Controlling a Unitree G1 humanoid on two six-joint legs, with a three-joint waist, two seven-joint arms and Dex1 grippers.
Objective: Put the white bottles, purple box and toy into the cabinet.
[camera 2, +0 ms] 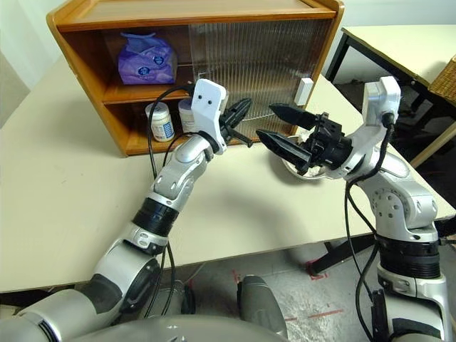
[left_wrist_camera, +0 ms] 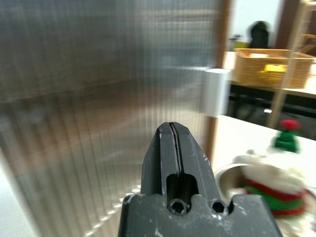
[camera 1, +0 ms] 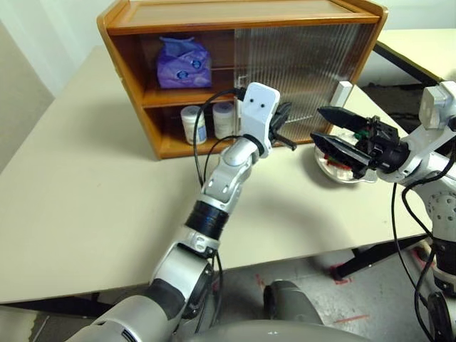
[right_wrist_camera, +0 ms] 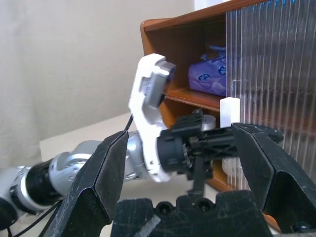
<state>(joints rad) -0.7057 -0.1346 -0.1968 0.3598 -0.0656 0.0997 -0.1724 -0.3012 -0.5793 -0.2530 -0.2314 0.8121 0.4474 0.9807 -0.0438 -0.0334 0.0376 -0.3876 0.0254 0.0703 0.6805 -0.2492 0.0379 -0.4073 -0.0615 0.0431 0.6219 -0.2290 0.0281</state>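
The cabinet (camera 1: 242,16) stands at the back of the table, its left half uncovered. On its upper shelf lies the purple box (camera 1: 184,63). Two white bottles (camera 1: 193,125) (camera 1: 223,119) stand side by side on the lower shelf. The toy (left_wrist_camera: 274,183), a white snowman with a green hat, sits in a metal dish (camera 2: 298,172) right of the cabinet front. My left gripper (camera 1: 286,127) is shut and empty, its tip close to the ribbed sliding door (camera 1: 303,60). My right gripper (camera 2: 268,122) is open and empty, hovering above the dish and facing the left gripper.
A white handle (camera 1: 343,92) sits at the door's right edge. A second table (camera 1: 420,43) stands to the back right, and a wicker basket (left_wrist_camera: 272,66) rests on it. The near table edge (camera 1: 214,271) runs below my arms.
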